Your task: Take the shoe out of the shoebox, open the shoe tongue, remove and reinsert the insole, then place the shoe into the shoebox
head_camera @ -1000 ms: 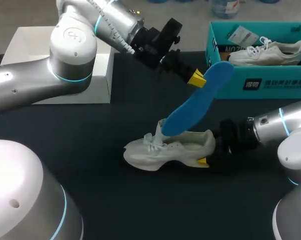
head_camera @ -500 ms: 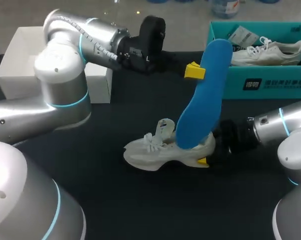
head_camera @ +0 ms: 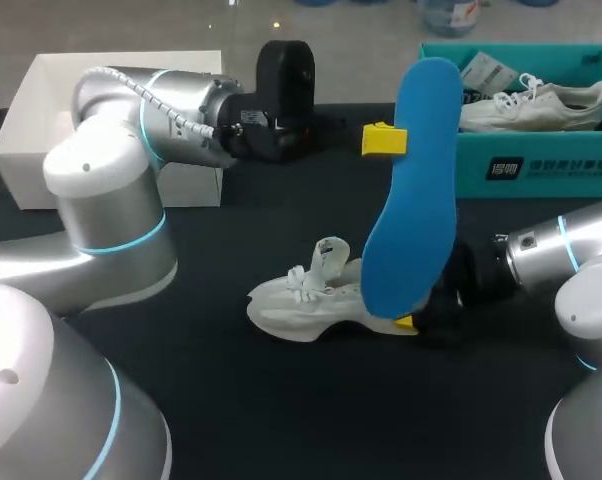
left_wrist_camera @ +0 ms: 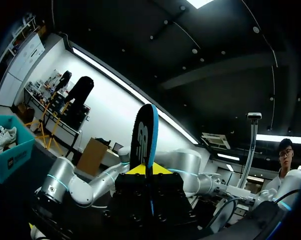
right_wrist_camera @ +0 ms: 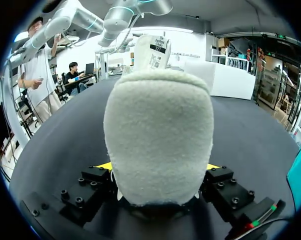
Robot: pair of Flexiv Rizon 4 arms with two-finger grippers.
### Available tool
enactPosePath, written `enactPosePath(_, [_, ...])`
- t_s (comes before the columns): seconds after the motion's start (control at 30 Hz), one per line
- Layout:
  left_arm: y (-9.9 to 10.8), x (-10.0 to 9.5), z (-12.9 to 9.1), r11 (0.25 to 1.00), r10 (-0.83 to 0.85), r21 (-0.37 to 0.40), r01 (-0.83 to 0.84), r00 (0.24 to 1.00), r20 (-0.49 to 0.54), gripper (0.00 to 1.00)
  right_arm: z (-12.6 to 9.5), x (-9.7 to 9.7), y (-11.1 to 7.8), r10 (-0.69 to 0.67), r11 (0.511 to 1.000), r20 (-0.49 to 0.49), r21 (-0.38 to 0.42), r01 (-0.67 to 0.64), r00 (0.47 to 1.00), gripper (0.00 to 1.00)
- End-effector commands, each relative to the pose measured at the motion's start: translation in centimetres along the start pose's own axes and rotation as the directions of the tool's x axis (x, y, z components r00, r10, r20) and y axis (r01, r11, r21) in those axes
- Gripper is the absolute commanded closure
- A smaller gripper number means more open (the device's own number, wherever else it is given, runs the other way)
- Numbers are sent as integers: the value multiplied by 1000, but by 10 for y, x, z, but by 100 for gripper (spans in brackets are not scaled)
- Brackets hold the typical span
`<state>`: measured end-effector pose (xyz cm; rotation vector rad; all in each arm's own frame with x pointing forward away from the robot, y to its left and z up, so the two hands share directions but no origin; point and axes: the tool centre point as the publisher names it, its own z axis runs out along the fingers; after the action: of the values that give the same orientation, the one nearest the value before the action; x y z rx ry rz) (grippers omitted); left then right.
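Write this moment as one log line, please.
left gripper: holds blue insole upright | right gripper: shut on shoe heel | shoe: on table

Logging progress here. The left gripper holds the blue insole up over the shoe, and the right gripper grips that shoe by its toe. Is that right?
Not quite: the right gripper grips the shoe by its heel, not its toe, as the right wrist view shows. The left gripper does hold the blue insole up over it.

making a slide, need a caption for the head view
Left gripper holds the blue insole upright over the white shoe, gripped at the heel by the right gripper.
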<state>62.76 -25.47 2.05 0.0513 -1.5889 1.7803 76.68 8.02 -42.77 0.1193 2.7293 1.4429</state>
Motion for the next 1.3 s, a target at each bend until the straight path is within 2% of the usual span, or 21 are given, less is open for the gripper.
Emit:
enactPosePath(0.03, [1, 31, -10, 1000, -6, 1, 6, 999, 45, 100, 2, 1, -1, -1, 1000, 2, 4, 1, 1000, 100])
enactPosePath(0.23, [-9, 50, -10, 999, 13, 30, -15, 999, 50, 100, 2, 1, -1, -1, 1000, 2, 4, 1, 1000, 100])
enactPosePath(0.4, [-11, 57, -9, 999, -5, 40, 4, 999, 36, 100, 2, 1, -1, -1, 1000, 2, 4, 1, 1000, 100])
enactPosePath(0.87, [-4, 57, -10, 991, -79, 105, 78, 997, 3, 100, 2, 1, -1, -1, 1000, 2, 4, 1, 1000, 100])
enactPosePath(1.0, [2, 56, -11, 981, -125, 148, 126, 992, -19, 100, 2, 1, -1, -1, 1000, 2, 4, 1, 1000, 100])
enactPosePath(1.3, [10, 55, -15, 980, -133, 148, 131, 991, 0, 100, 2, 1, -1, -1, 1000, 2, 4, 1, 1000, 100])
